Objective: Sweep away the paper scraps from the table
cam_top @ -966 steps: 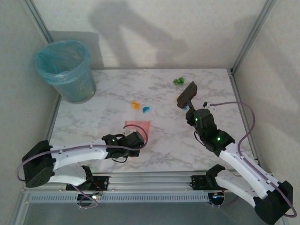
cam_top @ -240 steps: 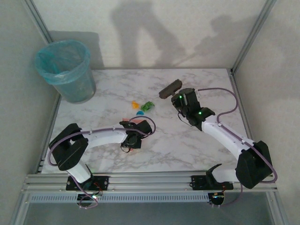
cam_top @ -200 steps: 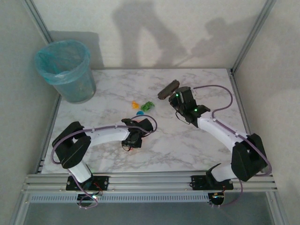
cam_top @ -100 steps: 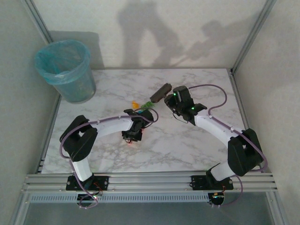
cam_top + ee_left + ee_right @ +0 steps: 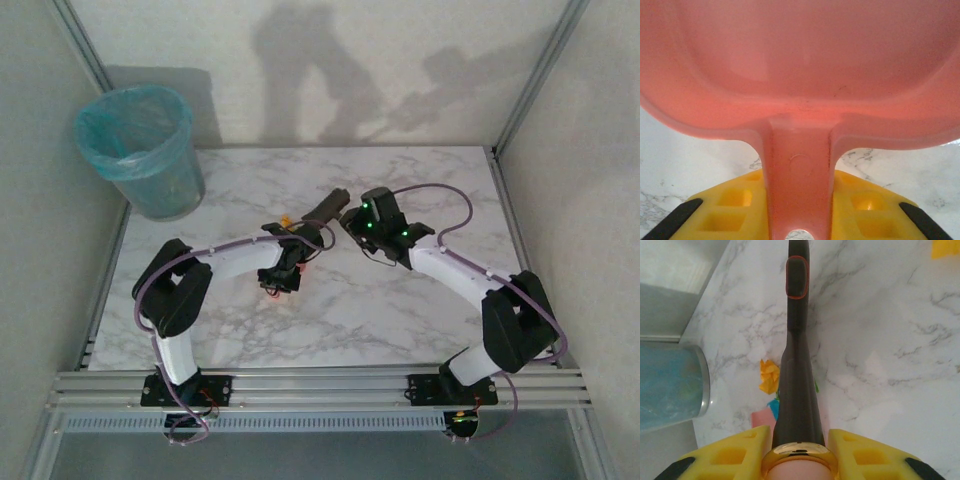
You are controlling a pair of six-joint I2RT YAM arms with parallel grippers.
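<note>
My right gripper (image 5: 362, 217) (image 5: 799, 456) is shut on the pink, gold-ringed handle of a dark brush (image 5: 326, 206) (image 5: 797, 355) that reaches left over the paper scraps. An orange scrap (image 5: 769, 377) (image 5: 287, 221), a blue one (image 5: 773, 408) and a sliver of green (image 5: 816, 386) lie beside the brush, partly hidden by it. Another yellow scrap (image 5: 945, 247) lies apart. My left gripper (image 5: 286, 262) (image 5: 799, 212) is shut on the handle of the pink dustpan (image 5: 800, 65) (image 5: 761, 418), whose front edge sits close to the scraps on the table (image 5: 430, 175).
A grey bin with a blue liner (image 5: 140, 148) (image 5: 667, 385) stands at the table's back left corner. Aluminium rails (image 5: 515, 215) edge the table, and white walls close it in. Both arms meet near the middle of the table.
The right gripper has swung the brush left and down over the scraps. The left gripper has carried the dustpan further up toward them. The green and blue scraps are now hidden in the top view.
</note>
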